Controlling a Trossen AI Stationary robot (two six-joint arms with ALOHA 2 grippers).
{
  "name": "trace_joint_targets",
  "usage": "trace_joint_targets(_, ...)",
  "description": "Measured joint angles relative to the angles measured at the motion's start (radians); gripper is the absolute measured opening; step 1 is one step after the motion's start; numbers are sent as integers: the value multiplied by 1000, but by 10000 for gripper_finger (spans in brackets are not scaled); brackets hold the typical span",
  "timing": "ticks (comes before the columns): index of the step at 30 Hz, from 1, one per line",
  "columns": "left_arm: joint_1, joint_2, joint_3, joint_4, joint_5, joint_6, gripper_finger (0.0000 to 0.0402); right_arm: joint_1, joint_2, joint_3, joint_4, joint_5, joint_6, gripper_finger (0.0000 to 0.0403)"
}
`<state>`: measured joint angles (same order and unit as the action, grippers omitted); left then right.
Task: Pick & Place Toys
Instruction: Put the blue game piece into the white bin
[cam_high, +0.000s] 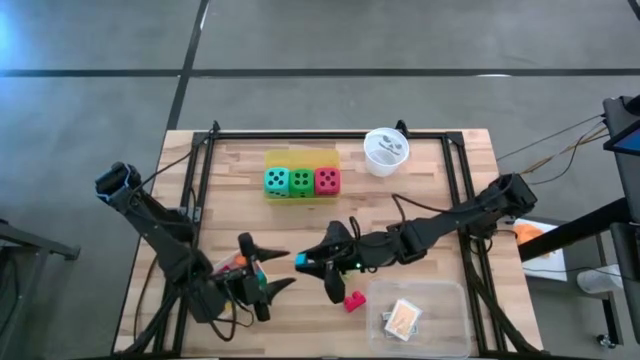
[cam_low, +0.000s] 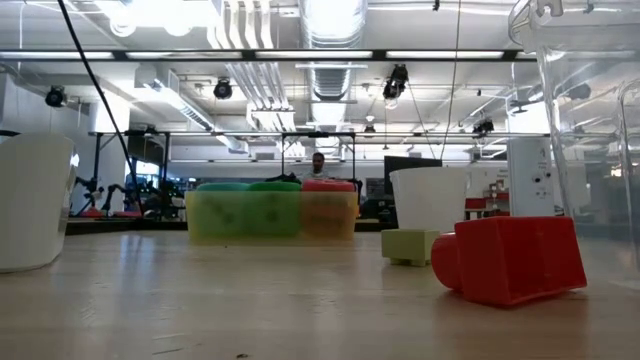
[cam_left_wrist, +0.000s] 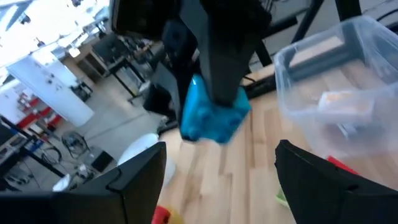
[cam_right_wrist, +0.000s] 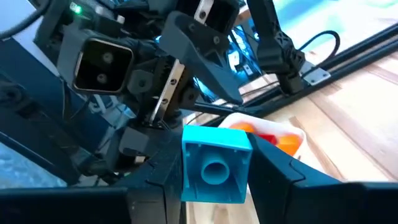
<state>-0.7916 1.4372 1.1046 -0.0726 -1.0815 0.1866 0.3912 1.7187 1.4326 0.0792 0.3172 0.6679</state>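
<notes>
Block: I see a blue block (cam_right_wrist: 216, 163) clamped between the right tool's (cam_high: 304, 262) fingers, held off the worktop (cam_high: 430, 200) at lower centre of the high view.
Right tool: clenched on that blue block, its hollow underside turned toward the wrist camera.
Left tool: the left tool (cam_high: 272, 272) stands spread and empty just left of the right one, tips pointing at it; the blue block hangs ahead of its fingers (cam_left_wrist: 134, 180) in the left wrist view.
Handover risk: I judge this a pass between arms. If I let go on the right before the left has closed, the block drops to the worktop.
Collision risk: the two tools are nearly touching; a small push forward could knock fingers together and twist the block out of the grip.
Other toys: a red block (cam_high: 353, 301) lies on the worktop just below the right tool, near the clear tray (cam_high: 455, 325); a dropped block could strike it. In the low view it sits lower right (cam_low: 515, 260).
Dice: teal die (cam_high: 276, 181), green die (cam_high: 301, 182) and red die (cam_high: 327, 180) sit in a row at upper centre, well apart from the arms.
White cup: white cup (cam_high: 385, 151) at upper right of centre, out of reach of trouble.
</notes>
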Motion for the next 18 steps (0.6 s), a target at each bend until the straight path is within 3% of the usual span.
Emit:
trace_joint_targets(5,15,0,0,81,17,96,287,5,0,-1,50,7,5,136)
trace_joint_targets(18,73,1,0,188,126,113,287,13,0,-1,81,-3,-14,129)
